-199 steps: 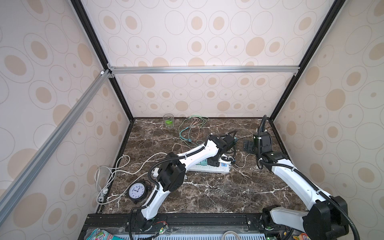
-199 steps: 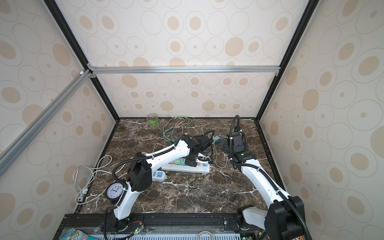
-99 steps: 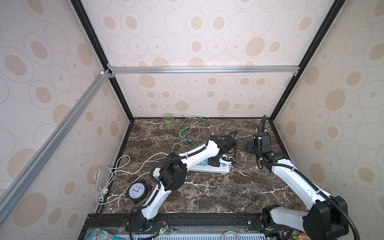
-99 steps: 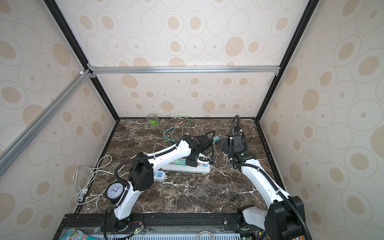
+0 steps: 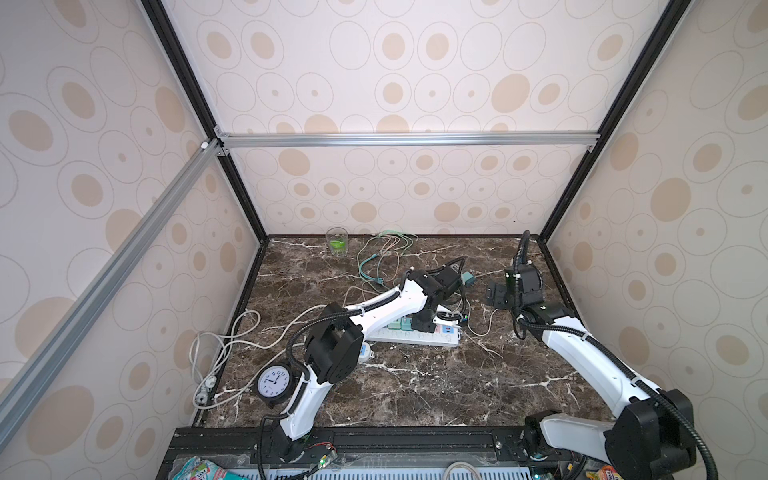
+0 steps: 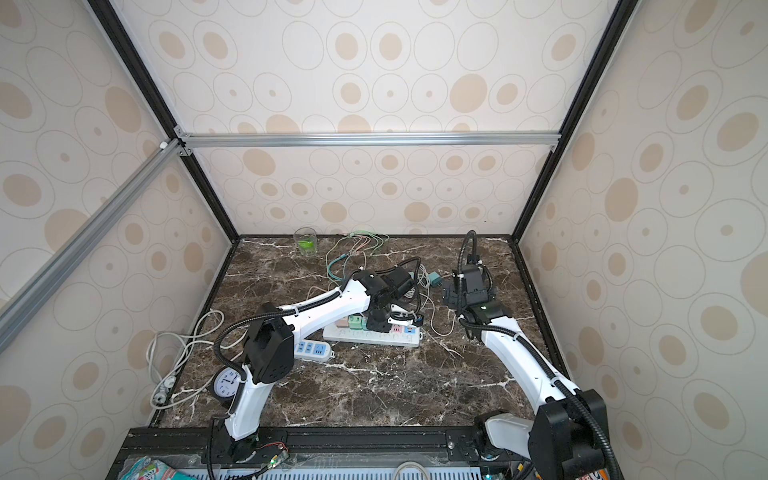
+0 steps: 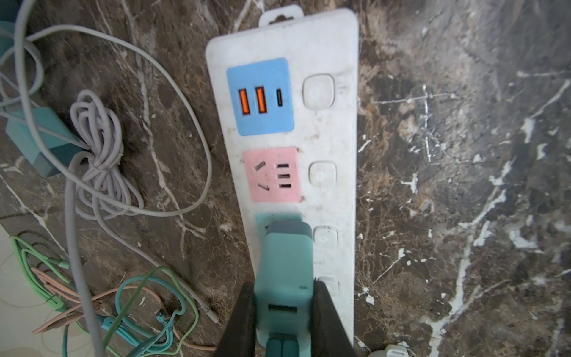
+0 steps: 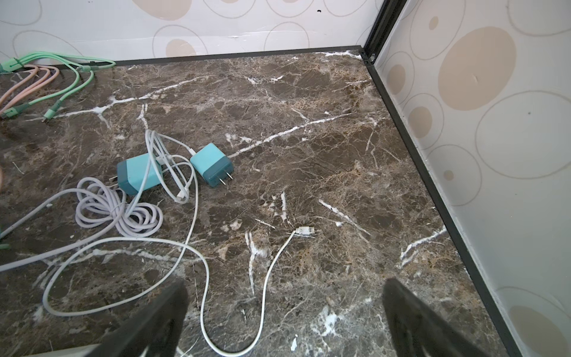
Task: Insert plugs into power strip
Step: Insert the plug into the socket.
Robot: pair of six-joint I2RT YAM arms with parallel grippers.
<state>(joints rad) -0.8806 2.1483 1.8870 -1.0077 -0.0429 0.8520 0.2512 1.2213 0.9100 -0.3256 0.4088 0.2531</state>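
- Left gripper (image 7: pixel 282 309) grips a teal plug (image 7: pixel 284 262) at the power strip's (image 7: pixel 336 139) green socket (image 7: pixel 262 218), mid-bench (image 5: pixel 415 395).
- Right gripper (image 8: pixel 284 282) stands wide.
- White cable (image 8: pixel 195 197) loops over two loose teal plugs (image 8: pixel 211 163) toward the far edge.

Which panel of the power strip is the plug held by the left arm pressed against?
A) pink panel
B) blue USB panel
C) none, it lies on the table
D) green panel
D: the plug between the left fingers stands on the green panel, beside the bare pink panel of the strip.
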